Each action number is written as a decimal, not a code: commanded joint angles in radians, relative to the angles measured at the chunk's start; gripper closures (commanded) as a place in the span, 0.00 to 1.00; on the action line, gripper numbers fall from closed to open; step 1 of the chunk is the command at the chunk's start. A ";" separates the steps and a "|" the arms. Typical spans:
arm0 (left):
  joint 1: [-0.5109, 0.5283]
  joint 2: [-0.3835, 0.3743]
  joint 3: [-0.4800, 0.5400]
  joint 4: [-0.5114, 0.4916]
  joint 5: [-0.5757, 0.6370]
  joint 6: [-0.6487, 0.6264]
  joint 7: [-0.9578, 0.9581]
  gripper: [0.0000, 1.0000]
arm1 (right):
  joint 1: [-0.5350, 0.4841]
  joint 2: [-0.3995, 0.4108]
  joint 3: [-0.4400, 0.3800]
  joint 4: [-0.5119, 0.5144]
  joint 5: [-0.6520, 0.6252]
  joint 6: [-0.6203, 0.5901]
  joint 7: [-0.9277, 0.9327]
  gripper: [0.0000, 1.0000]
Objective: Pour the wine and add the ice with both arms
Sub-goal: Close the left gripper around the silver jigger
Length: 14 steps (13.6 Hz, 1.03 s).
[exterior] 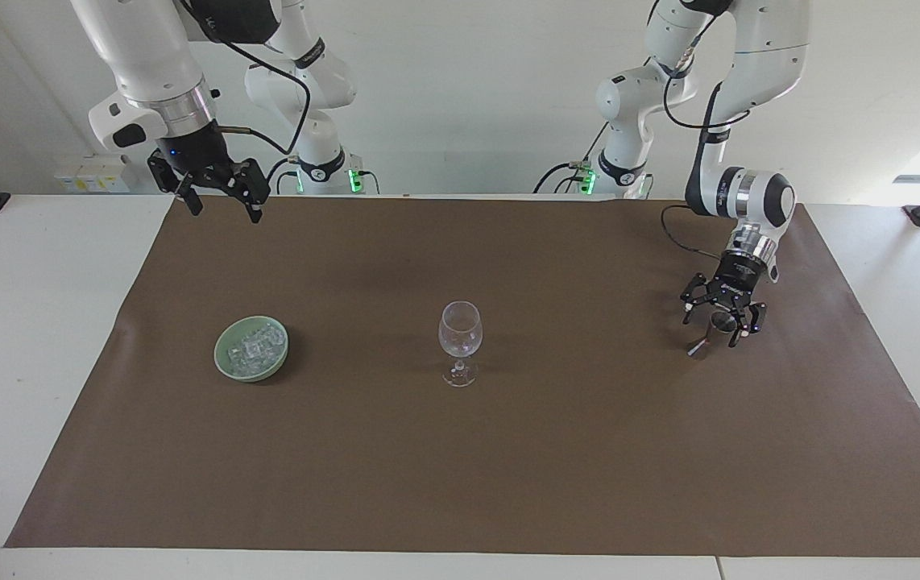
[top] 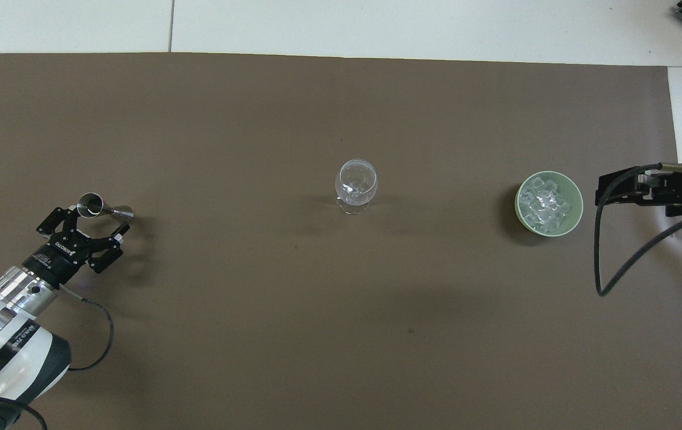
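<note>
A small metal jigger [exterior: 700, 346] [top: 102, 209] stands upright toward the left arm's end of the brown mat. My left gripper [exterior: 714, 329] [top: 91, 220] is open and low, with one finger on each side of the jigger's upper cup. Whether they touch it I cannot tell. An empty clear wine glass [exterior: 460, 330] [top: 356, 182] stands mid-mat. The ice [exterior: 254, 346] [top: 543, 203] lies in a pale green bowl [exterior: 224, 360] [top: 574, 210] toward the right arm's end. My right gripper [exterior: 224, 211] [top: 633, 188] waits open in the air over the right arm's end of the mat. The wine is out of view.
The brown mat [exterior: 508, 467] covers most of the white table [exterior: 25, 338]. Black cables hang from both wrists. Nothing else stands on the mat.
</note>
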 commanded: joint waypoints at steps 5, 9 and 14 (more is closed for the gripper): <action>-0.039 0.018 0.010 0.007 -0.068 0.034 0.028 0.15 | 0.003 -0.019 -0.005 -0.023 0.003 0.004 -0.023 0.00; -0.024 0.021 0.010 0.007 -0.066 0.031 0.025 0.30 | 0.003 -0.019 -0.005 -0.023 0.003 0.004 -0.023 0.00; -0.021 0.019 0.011 0.008 -0.066 0.024 0.024 0.49 | 0.003 -0.019 -0.005 -0.023 0.003 0.004 -0.023 0.00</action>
